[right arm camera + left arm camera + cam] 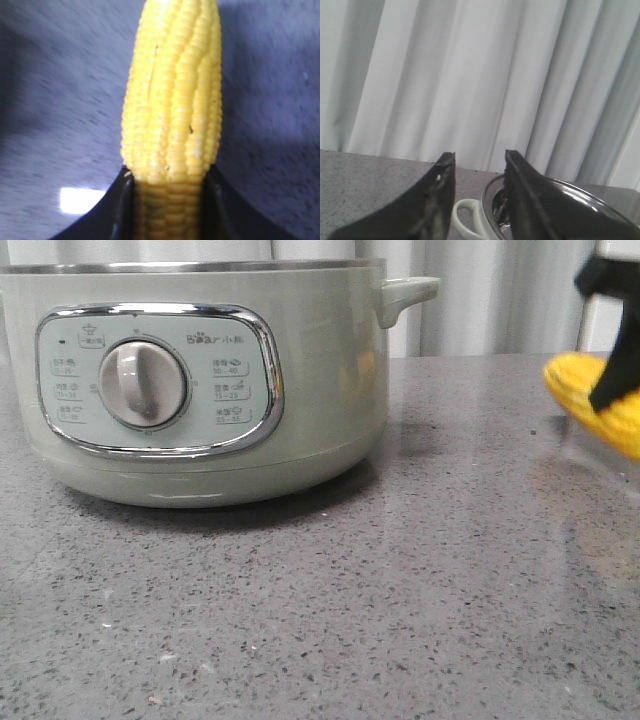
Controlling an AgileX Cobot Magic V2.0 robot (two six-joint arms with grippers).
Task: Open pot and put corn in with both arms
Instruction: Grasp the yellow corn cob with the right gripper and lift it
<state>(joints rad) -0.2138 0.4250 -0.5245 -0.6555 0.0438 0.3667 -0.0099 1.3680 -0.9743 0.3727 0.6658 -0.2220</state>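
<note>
The pale sage-green pot stands at the left of the front view, with its cream dial and side handle. No lid shows on its steel rim. My right gripper is shut on the yellow corn and holds it above the counter at the far right, apart from the pot. In the right wrist view the corn sits between the jaws of my right gripper. My left gripper is open and empty above the pot's handle and steel rim. It is out of the front view.
The grey speckled counter spreads in front of and to the right of the pot. White curtains hang behind the counter's far edge.
</note>
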